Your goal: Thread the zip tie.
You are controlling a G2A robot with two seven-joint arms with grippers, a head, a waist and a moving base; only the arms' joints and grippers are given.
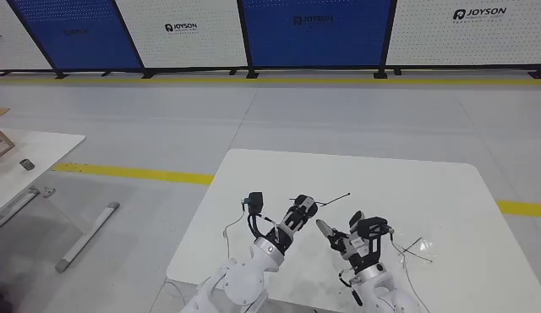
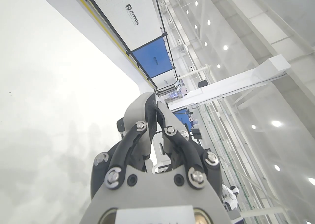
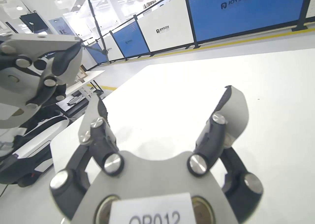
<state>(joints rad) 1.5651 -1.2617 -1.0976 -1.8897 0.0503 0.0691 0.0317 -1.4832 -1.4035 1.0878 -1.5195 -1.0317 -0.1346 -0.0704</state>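
From the top view, my two grippers sit low in the frame, a little right of centre, over the near edge of the one white table (image 1: 406, 186). My left gripper (image 1: 309, 201) is closed on the zip tie (image 1: 334, 200). It is two thin black straps joined together that stick out past the fingertips toward the right of the frame, above the tabletop. My right gripper (image 1: 340, 224) is just beside it, lower and to the right, with its two fingers spread wide and nothing between them. Near the right edge of the table lie a few thin dark strands (image 1: 418, 247); I cannot tell what they are or count them. A second pale table (image 1: 34, 148) stands at the left edge of the frame.

In my left wrist view, the left gripper (image 2: 155, 105) has both fingers (image 2: 145, 114) pressed together at the tips, with the table (image 2: 49, 62) beside them. The straps are too thin for me to make out here.

In my right wrist view, my right gripper (image 3: 162, 99) is wide open over the table (image 3: 184, 82), holding and touching nothing. My left gripper (image 3: 77, 46) is close beside it, pinching the zip tie (image 3: 92, 10), which runs a short way from the fingertips to a joint, where a second, long black strap rises.
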